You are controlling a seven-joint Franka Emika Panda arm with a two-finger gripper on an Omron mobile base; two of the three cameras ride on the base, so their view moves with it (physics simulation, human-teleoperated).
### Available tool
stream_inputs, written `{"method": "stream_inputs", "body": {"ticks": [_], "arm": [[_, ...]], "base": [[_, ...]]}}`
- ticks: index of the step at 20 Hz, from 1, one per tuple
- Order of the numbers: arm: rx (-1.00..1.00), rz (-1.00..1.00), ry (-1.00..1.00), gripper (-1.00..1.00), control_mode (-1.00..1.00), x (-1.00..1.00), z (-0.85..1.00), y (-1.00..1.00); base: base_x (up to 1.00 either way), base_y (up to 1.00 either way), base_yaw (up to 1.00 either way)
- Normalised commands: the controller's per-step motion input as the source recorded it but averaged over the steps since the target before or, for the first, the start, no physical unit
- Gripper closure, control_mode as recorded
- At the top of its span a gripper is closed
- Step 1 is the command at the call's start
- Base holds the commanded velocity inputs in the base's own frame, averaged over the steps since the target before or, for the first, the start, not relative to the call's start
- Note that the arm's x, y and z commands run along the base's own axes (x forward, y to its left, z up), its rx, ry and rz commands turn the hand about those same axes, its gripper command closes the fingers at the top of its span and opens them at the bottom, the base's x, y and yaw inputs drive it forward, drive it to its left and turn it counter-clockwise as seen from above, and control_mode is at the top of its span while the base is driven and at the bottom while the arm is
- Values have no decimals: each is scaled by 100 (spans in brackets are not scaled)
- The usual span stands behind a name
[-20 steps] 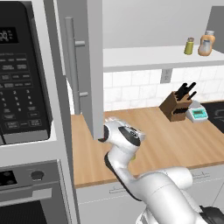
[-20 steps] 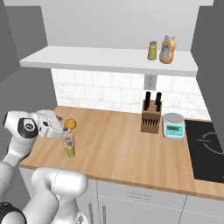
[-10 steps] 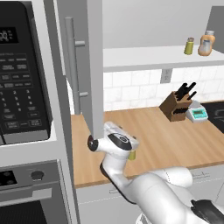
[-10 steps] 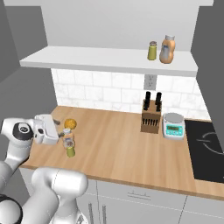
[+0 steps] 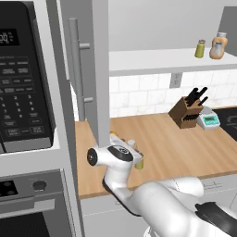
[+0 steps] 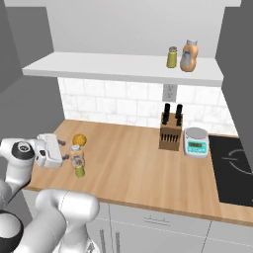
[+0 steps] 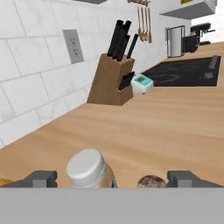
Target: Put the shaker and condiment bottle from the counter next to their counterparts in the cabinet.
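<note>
The slim orange condiment bottle (image 6: 75,154) and the short yellow-green shaker (image 6: 80,170) stand close together at the counter's left front. My gripper (image 6: 63,152) is level with them on their left, open and holding nothing. In the hand view the bottle's grey-white cap (image 7: 86,166) and the shaker's cap (image 7: 151,182) rise between the fingertips (image 7: 41,178) of the gripper (image 7: 114,179). In the left base view my arm hides most of the bottle. The counterparts, a shaker (image 6: 172,57) and a curvy orange bottle (image 6: 188,56), stand on the cabinet shelf (image 6: 123,66). The cabinet door (image 5: 99,69) hangs open.
A round orange object (image 6: 79,140) lies just behind the bottle. A knife block (image 6: 169,133) and a small scale (image 6: 196,142) stand at the back right, with the black cooktop (image 6: 234,170) beyond. The microwave (image 5: 23,78) and the oven (image 5: 32,203) are on the left.
My hand has drawn left and slightly lower, coming level with the bottle and shaker. The jaws stayed open. The bottle and shaker have not moved.
</note>
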Motion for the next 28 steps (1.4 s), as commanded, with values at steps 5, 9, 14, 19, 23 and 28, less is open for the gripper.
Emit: {"method": "stream_inputs", "body": {"ticks": [5,9,14,19,23,28], "arm": [[0,-2,0,-100,-100,0,-21,0],[0,-2,0,-100,-100,0,-8,0],[0,-1,1,-100,-100,2,-13,0],[0,0,3,-100,-100,13,-13,0],[0,0,3,-100,-100,13,-9,0],[0,0,5,-100,-100,13,-14,2]], "base": [[0,0,0],[0,0,0],[0,0,0],[0,0,0],[0,0,0],[0,0,0]]}}
